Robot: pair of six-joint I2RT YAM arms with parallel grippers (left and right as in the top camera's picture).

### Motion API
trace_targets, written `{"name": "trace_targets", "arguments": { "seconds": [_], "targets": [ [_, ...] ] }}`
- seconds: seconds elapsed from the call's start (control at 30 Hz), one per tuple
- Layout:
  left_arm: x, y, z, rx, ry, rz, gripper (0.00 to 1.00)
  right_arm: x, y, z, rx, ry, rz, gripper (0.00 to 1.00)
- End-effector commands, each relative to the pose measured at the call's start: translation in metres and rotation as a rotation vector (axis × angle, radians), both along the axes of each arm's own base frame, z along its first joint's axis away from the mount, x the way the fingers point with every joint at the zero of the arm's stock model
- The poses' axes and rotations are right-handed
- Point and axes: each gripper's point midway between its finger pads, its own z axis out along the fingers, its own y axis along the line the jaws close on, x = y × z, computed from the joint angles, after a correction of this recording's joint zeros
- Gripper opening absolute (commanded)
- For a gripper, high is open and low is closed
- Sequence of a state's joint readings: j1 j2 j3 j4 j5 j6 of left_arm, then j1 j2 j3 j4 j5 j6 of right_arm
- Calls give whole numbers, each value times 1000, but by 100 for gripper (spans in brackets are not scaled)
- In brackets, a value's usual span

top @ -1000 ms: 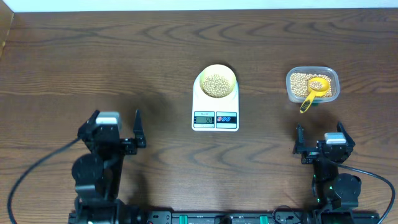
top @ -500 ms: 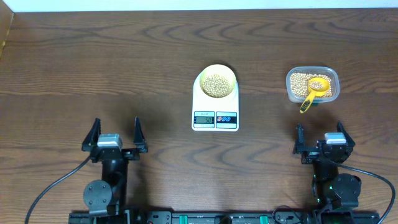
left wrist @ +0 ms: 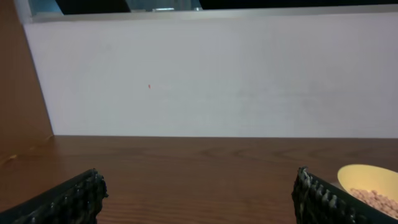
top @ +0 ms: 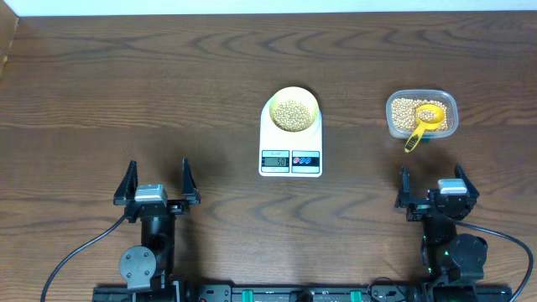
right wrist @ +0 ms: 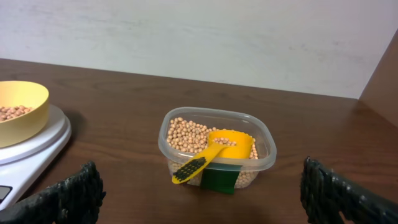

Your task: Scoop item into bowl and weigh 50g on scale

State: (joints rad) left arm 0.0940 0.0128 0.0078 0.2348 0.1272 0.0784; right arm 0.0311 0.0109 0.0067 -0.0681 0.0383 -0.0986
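The wooden table (top: 126,84) spreads out ahead of me. My left gripper (top: 158,168) sits near its near edge, jaws spread wide with nothing between them; my right gripper (top: 430,172) is the same on the other side. The scale (top: 290,144) stands mid-table, ahead and between both grippers, well apart from either. The clear tub (top: 390,109) stands just ahead of my right gripper. The bowl (top: 294,90) rests on the scale's platform. The yellow scoop (top: 424,120) lies in the tub, handle over the near rim. Beans (top: 292,113) cover the bowl's bottom, and more lie in the tub.
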Motion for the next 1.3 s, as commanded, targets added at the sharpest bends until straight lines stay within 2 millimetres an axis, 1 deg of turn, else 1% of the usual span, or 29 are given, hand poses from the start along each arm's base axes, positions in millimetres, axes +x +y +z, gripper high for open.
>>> {"name": "trace_targets", "arguments": {
  "seconds": [0.0,0.1,0.3,0.5,0.6,0.63,0.77,1.03,1.1,1.27],
  "targets": [
    [-1,4,1,-2,-8,23,98,0,0,0,7,-1,-3,99],
    [0,4,-7,8,23,24,98,0,0,0,7,-1,-3,99],
    [2,5,-37,-1,146,23,98,0,0,0,7,-1,-3,99],
    [1,4,-61,-10,242,22,98,0,0,0,7,-1,-3,99],
    [0,4,-70,-58,277,20,98,0,0,0,7,0,-3,99],
    [0,4,-71,-88,282,22,98,0,0,0,7,-1,-3,99],
    [-2,19,-71,-246,266,107,98,0,0,0,7,0,-3,99],
    [-2,21,-73,-261,271,121,98,0,0,0,7,0,-3,99],
    [-2,21,-74,-238,278,121,98,0,0,0,7,0,-3,99],
    [-2,15,-74,-47,295,96,98,0,0,0,7,-1,-3,99]
  ]
}}
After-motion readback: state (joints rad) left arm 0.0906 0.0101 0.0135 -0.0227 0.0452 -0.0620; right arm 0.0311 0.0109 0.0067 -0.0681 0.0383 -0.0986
